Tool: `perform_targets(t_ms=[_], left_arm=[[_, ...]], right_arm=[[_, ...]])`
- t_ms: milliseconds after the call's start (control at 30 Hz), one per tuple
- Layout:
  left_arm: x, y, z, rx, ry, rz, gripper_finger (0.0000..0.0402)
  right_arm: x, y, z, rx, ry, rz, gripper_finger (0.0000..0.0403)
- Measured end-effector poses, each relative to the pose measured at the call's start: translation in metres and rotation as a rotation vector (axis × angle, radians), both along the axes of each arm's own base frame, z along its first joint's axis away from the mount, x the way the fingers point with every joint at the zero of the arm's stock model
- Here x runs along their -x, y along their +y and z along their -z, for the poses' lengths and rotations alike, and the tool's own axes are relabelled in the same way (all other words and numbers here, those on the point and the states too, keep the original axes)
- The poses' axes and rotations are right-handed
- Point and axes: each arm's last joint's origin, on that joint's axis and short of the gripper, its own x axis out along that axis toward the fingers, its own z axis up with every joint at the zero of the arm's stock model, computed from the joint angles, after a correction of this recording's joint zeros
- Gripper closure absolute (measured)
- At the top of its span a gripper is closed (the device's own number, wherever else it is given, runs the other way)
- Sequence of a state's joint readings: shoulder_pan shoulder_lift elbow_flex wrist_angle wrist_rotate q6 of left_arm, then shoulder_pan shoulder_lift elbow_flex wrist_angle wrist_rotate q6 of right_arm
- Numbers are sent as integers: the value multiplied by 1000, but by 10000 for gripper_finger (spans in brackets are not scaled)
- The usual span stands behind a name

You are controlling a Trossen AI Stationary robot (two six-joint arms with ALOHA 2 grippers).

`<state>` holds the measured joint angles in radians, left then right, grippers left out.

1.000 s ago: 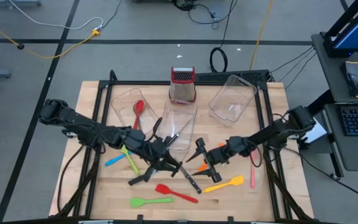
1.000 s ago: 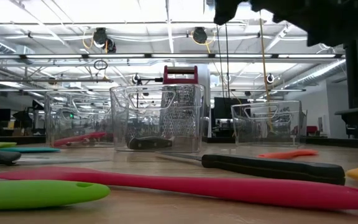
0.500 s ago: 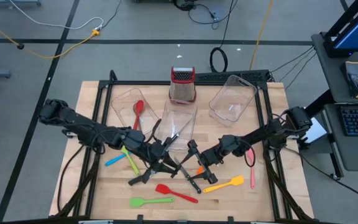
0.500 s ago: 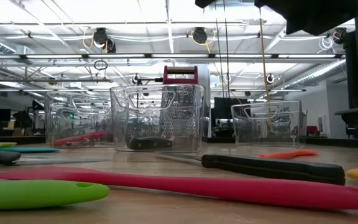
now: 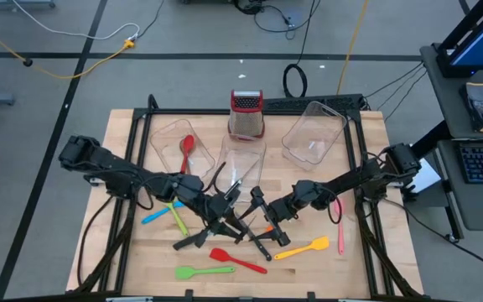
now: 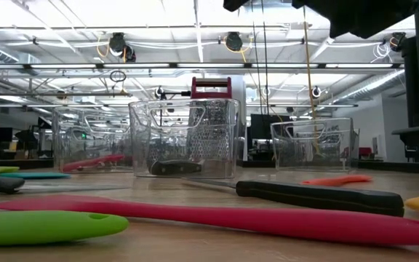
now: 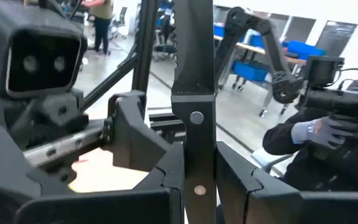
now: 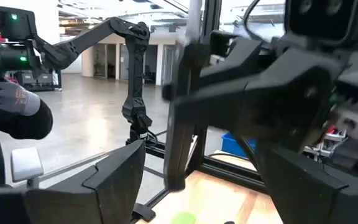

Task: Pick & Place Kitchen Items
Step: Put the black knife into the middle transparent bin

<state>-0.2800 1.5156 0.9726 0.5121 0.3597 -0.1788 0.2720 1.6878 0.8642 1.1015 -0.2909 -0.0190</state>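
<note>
Right hand (image 5: 257,199) has swung in toward the left hand (image 5: 225,220), fingers spread apart. Left hand stays clamped on a black-handled knife (image 7: 194,118), held above the bench (image 5: 342,260).

Overhead camera looks down at a slant on the whole table (image 5: 141,252). Low camera sits at tabletop level, right up against a red spatula (image 6: 217,218), facing the room. Both catch the grater (image 5: 246,113). Wrist cameras peer close past a held knife (image 7: 193,93).
</note>
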Motion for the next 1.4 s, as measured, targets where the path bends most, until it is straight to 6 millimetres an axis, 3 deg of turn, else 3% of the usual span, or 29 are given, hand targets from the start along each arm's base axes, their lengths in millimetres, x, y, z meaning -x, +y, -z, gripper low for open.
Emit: perform_targets(t_ms=[700, 967, 1200, 1400], left_arm=[[4, -9, 2, -40, -19, 145, 354], [7, -14, -4, -30, -92, 251, 354], [11, -21, -10, -4, -142, 319, 354], [8, -34, 1, -10, -147, 380, 354]], right_arm=[[3, 8, 6, -11, 92, -178, 108], [-1, 12, 29, 22, 220, -199, 108], [-12, 3, 40, -28, 121, -148, 108], [-21, -3, 24, -21, 40, -244, 108]])
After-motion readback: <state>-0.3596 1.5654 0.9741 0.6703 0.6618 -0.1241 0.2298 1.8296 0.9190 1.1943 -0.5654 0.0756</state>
